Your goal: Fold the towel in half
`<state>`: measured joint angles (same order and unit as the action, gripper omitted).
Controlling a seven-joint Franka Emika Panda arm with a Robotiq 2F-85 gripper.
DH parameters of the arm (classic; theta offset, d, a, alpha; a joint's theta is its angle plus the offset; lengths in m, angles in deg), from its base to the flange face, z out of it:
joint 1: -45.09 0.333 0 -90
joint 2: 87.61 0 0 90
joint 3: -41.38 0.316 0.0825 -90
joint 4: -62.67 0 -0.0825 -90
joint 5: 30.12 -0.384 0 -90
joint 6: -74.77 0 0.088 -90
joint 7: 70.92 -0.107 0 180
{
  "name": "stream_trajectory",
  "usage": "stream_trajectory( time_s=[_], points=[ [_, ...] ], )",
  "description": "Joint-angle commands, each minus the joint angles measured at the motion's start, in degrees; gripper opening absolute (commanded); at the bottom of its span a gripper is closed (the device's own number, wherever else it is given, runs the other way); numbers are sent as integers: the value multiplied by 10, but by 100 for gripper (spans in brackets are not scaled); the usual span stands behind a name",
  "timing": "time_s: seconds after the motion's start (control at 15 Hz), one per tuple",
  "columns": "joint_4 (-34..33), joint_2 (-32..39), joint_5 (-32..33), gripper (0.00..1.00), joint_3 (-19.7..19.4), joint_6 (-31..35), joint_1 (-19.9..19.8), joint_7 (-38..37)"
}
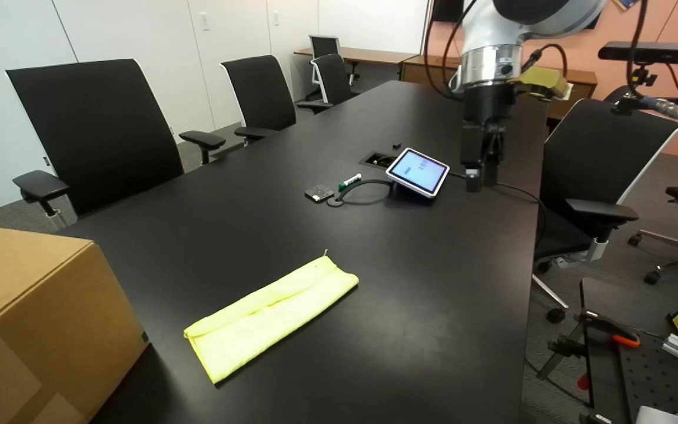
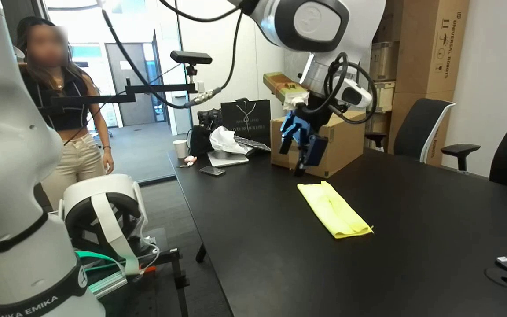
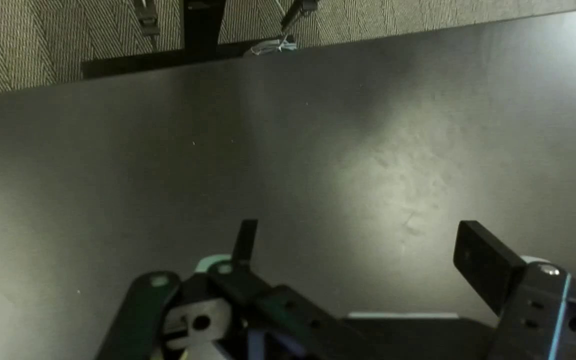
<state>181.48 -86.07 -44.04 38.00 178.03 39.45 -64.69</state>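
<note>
Yellow towel (image 1: 271,315): folded layers hard to count | hand (image 3: 360,245): spread wide, empty

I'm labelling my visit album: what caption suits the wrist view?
An open gripper hangs over a dark tabletop, with patterned carpet visible beyond its edge.

Towel (image 1: 268,321): soft-looking cloth, matt, creased. Table (image 1: 415,282): smooth, satin sheen in patches, faint scuffs in wrist view. Box (image 1: 74,330): matt cardboard. Gripper (image 3: 358,225): matt pads (image 3: 488,262), bare metal plate (image 3: 219,317) at linkage. Arm (image 2: 11,145): smooth plastic-looking shell, slight gloss; wrist collar (image 1: 483,65) shiny metal. Tablet (image 1: 418,171): smooth glassy screen. Carpet (image 3: 63,40): rough, herringbone-look weave. Shopping bag (image 2: 260,114): matt, paper look. Crumpled wrap (image 2: 226,140): paper or plastic, unclear. Nearest chair back (image 1: 97,129): matt, fabric or mesh, cannot tell which.
</note>
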Motion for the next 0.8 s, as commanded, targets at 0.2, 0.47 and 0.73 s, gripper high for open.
stream_trajectory(
  time_s=[0.2, 0.47, 0.73],
  points=[
    [148, -187, 93, 100, -72, -40, -48, 123],
    [193, -246, 172, 100, -120, 26, -71, 207],
    [226, -280, 136, 100, -179, 113, -68, 298]
  ],
)
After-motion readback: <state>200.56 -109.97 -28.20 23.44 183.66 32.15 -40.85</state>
